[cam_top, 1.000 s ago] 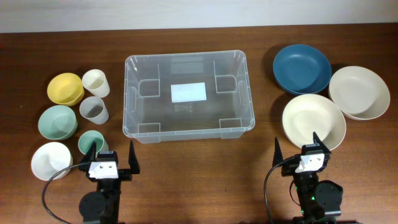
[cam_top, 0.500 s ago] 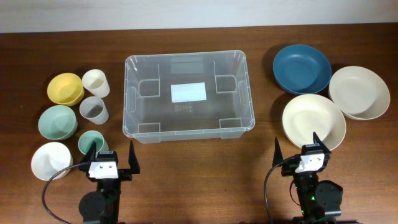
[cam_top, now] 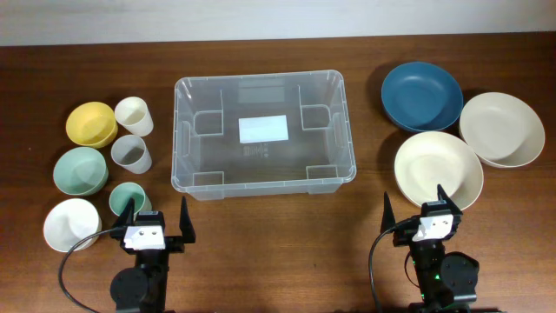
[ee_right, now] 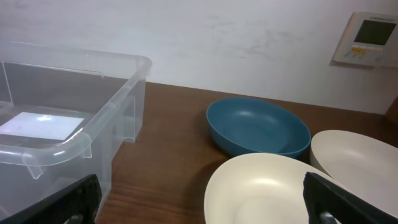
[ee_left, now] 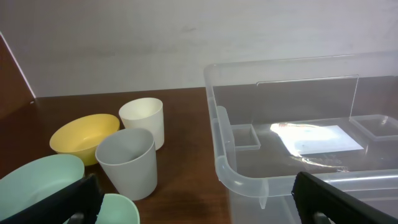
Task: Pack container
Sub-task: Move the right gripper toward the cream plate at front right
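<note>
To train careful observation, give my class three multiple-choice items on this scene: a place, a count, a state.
1. Where is the blue bowl relative to the container? A) inside it B) right of it C) left of it
2. How many cups are out? A) one B) three C) five
3. The container is: A) empty B) half full C) lidded
Answers: B, the overhead view shows it past the right wall; B, cream, grey and teal; A, only its base label shows inside.
</note>
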`<action>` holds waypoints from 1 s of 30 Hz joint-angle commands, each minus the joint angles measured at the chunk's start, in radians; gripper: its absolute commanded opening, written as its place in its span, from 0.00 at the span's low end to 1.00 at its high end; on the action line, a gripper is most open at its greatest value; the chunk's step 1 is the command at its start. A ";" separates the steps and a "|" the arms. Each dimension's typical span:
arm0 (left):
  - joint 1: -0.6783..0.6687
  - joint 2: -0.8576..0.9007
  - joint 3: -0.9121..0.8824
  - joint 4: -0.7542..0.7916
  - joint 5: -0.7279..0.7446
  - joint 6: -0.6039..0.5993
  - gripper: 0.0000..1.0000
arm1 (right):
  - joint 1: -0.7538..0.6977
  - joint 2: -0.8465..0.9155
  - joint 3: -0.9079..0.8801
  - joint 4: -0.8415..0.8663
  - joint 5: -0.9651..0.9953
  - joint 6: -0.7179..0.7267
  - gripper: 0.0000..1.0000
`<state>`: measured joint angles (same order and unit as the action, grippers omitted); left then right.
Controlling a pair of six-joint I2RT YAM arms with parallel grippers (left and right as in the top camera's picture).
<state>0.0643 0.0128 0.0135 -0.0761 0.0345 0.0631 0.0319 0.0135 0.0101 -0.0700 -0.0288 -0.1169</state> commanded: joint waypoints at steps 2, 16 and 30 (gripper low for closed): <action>0.005 -0.008 -0.005 -0.003 0.014 -0.006 0.99 | 0.006 -0.010 -0.005 -0.005 -0.013 -0.006 0.99; 0.005 -0.008 -0.005 -0.003 0.014 -0.006 1.00 | 0.006 -0.010 -0.005 0.025 -0.025 -0.006 0.99; 0.005 -0.008 -0.005 -0.003 0.014 -0.006 1.00 | 0.007 0.000 0.064 0.024 -0.144 0.203 0.99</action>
<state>0.0643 0.0128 0.0135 -0.0761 0.0345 0.0631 0.0319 0.0139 0.0132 -0.0486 -0.1387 0.0444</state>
